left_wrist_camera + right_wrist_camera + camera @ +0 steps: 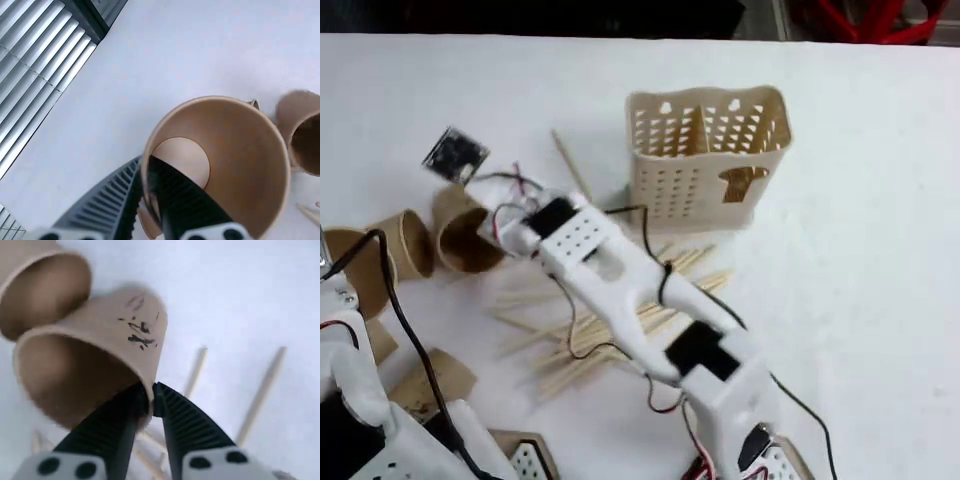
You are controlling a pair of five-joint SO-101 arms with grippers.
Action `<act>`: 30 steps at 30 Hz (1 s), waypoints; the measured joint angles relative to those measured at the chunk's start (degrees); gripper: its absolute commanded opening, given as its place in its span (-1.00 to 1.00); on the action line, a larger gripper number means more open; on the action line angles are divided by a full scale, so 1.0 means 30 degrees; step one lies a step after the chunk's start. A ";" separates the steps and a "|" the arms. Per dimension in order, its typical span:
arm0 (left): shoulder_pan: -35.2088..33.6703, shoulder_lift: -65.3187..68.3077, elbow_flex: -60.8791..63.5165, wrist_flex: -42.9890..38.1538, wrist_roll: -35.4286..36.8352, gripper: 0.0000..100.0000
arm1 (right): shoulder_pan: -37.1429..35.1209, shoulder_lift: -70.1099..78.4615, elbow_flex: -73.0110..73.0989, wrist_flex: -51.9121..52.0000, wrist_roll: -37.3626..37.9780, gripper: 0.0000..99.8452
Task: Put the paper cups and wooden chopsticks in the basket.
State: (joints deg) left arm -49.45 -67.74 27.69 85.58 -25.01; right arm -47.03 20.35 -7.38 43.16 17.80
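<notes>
Your left gripper [145, 167] pinches a paper cup [240, 150] by its rim, your right gripper [150, 390] clamps the marked cup [115, 335] likewise, both at the table's [860, 250] 9 o'clock, basket [690, 190] at 1 o'clock

There are five paper cups. The left cup [355, 255] is clamped by its wall in the left gripper [146, 167]. The right cup [468, 240] is pinched at its rim by the right gripper [150, 390]. The middle cup [408, 243] lies between the two grippers. One basket [705, 160] with two compartments stands beyond the right gripper. One heap of wooden chopsticks [610, 320] lies behind that gripper, too overlapped to count. One single chopstick [570, 165] lies between the right gripper and the basket. The black square [455, 155] just past the gripper is its camera board.
</notes>
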 measured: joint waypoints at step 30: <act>0.0000 0.0000 0.0000 0.0000 0.0000 -0.95 | 0.7473 -1.5502 -0.0117 0.5333 0.0059 -0.96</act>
State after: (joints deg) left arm -49.45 -67.74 27.69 85.58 -25.01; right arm -24.62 -26.15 -7.74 59.16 17.98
